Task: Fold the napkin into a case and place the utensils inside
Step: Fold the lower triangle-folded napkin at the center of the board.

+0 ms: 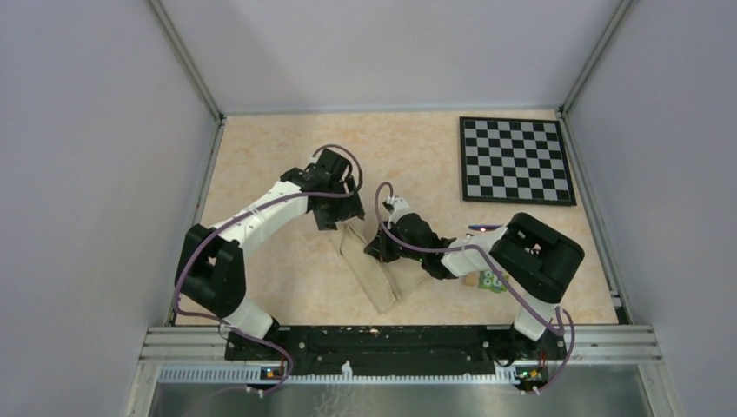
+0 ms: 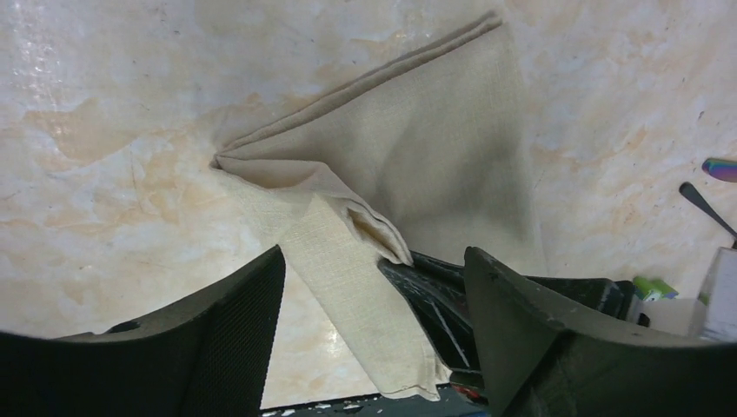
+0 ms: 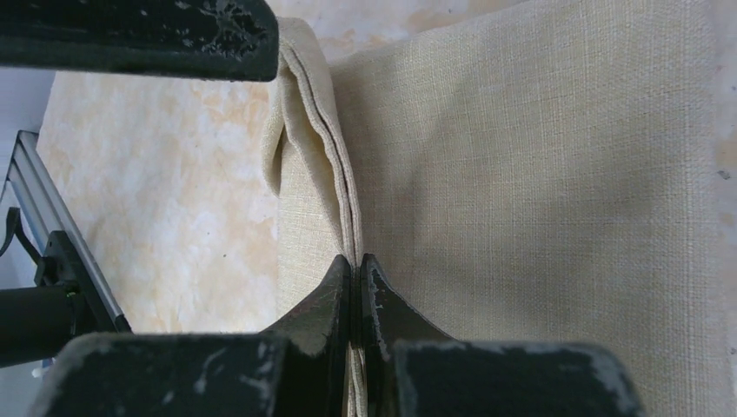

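Observation:
The beige napkin (image 1: 369, 271) lies only partly folded into a long strip on the table between the two arms. In the left wrist view a folded flap (image 2: 343, 278) rises off the flat part of the napkin (image 2: 426, 139). My left gripper (image 2: 374, 334) stands open above this flap, at the strip's far end (image 1: 335, 224). My right gripper (image 3: 356, 271) is shut on the layered fold edge of the napkin (image 3: 539, 174), at the strip's right side (image 1: 381, 252). Two utensils lie to the right, one purple-blue (image 2: 720, 168) and one dark (image 2: 702, 201).
A black-and-white chessboard (image 1: 515, 161) lies at the back right. A small green block (image 1: 491, 281) sits beside the right arm. The metal rail (image 1: 391, 340) runs along the table's near edge. One left finger (image 3: 139, 35) crosses the top of the right wrist view.

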Available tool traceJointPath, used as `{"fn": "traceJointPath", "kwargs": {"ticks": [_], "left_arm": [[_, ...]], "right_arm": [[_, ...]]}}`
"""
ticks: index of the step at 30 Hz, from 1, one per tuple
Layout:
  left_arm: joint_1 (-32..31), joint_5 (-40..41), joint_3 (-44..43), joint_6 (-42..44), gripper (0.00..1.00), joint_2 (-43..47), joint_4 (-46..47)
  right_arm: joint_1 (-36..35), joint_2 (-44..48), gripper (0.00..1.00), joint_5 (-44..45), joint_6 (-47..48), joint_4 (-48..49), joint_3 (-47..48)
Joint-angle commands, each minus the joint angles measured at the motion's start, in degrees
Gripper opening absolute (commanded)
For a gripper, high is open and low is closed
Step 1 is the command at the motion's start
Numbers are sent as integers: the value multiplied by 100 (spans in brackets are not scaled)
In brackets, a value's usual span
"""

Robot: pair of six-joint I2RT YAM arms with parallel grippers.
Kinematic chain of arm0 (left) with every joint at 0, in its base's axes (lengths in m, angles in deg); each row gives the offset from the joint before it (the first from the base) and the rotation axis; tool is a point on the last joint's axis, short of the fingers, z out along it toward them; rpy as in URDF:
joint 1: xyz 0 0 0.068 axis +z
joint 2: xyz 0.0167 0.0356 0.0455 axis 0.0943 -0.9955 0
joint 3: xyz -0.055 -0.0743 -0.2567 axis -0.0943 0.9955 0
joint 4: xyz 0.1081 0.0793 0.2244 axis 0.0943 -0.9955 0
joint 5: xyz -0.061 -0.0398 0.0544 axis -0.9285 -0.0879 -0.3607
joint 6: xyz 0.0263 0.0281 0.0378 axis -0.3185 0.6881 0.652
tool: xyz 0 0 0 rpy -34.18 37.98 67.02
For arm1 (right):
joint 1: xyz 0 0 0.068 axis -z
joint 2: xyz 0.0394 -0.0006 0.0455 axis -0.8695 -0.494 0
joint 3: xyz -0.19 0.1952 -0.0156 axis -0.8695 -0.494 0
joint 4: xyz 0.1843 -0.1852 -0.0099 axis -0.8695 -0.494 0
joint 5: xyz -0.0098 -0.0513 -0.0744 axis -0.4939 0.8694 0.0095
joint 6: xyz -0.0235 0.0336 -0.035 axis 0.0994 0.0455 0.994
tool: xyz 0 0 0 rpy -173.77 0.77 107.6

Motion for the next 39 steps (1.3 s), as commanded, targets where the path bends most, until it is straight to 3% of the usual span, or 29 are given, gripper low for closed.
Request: {"fn": "traceJointPath", "kwargs": {"ticks": [1,13,20,39], "left_arm": [[359,-435,479,242,77,439,518],[903,-1320,1370,277,60,866,1522],[931,-1469,1401,286,32,580,1754],[946,-2106,1476,210,10,-201,2592]], "right_arm": [[76,379,0,208,-10,73,-80],[125,131,0,191,-96,133,-145],[173,84,0,310,-134,69,-178],[261,-72,0,347,-217,179,-284]]}}
